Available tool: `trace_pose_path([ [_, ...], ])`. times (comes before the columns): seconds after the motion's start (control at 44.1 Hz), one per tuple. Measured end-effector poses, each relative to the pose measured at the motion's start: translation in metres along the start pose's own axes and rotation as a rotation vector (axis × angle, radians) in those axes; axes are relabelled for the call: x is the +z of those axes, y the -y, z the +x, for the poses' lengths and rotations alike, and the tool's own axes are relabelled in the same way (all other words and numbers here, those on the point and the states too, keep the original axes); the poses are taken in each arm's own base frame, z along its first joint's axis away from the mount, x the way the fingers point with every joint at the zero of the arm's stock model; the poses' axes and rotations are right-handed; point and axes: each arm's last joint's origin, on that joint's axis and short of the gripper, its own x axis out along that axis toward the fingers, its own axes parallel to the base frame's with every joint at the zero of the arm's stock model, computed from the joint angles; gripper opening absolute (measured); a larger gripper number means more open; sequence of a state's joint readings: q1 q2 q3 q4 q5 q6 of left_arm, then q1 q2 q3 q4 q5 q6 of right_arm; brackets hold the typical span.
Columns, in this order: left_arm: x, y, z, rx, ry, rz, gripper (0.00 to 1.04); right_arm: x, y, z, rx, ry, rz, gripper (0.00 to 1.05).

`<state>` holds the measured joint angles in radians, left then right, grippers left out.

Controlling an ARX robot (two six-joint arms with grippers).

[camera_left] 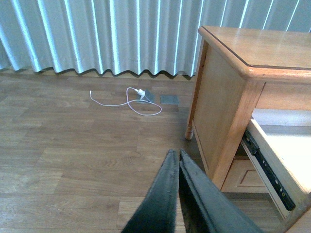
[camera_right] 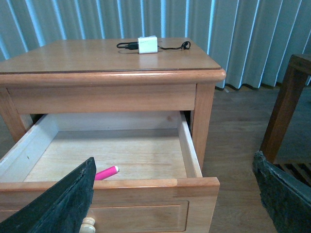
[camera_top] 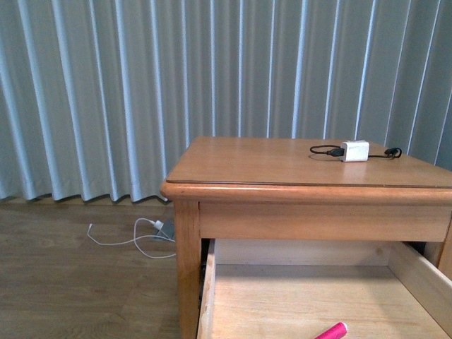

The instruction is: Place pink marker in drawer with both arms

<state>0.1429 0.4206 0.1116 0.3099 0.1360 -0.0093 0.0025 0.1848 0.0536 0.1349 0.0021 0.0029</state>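
The pink marker (camera_right: 106,173) lies on the pale floor of the open drawer (camera_right: 146,150), near its front wall; its tip also shows at the bottom of the front view as the pink marker (camera_top: 332,331) inside the drawer (camera_top: 296,304). My right gripper (camera_right: 175,194) is open, its two black fingers (camera_right: 58,204) spread wide over the drawer's front panel, nothing between them. My left gripper (camera_left: 175,154) is shut and empty, hanging over the wooden floor to the left of the nightstand (camera_left: 228,97). Neither arm shows in the front view.
A white charger block (camera_top: 354,150) with a black cable lies on the nightstand top. A white cable (camera_left: 127,99) and plug lie on the floor by the curtains. A dark wooden furniture frame (camera_right: 286,107) stands right of the nightstand. The drawer's knob (camera_right: 88,225) is under my right gripper's left finger.
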Motion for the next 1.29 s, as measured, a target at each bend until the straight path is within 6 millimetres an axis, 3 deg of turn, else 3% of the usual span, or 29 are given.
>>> trace_pose_path([
  [0.204,-0.011,0.014,-0.008,-0.013,-0.001,0.003,0.04,0.000,0.000,0.000,0.000,0.000,0.000,0.96],
  [1.294,-0.023,0.014,-0.030,-0.006,0.018,0.005,0.04,0.000,0.000,0.000,0.000,0.000,0.000,0.96],
])
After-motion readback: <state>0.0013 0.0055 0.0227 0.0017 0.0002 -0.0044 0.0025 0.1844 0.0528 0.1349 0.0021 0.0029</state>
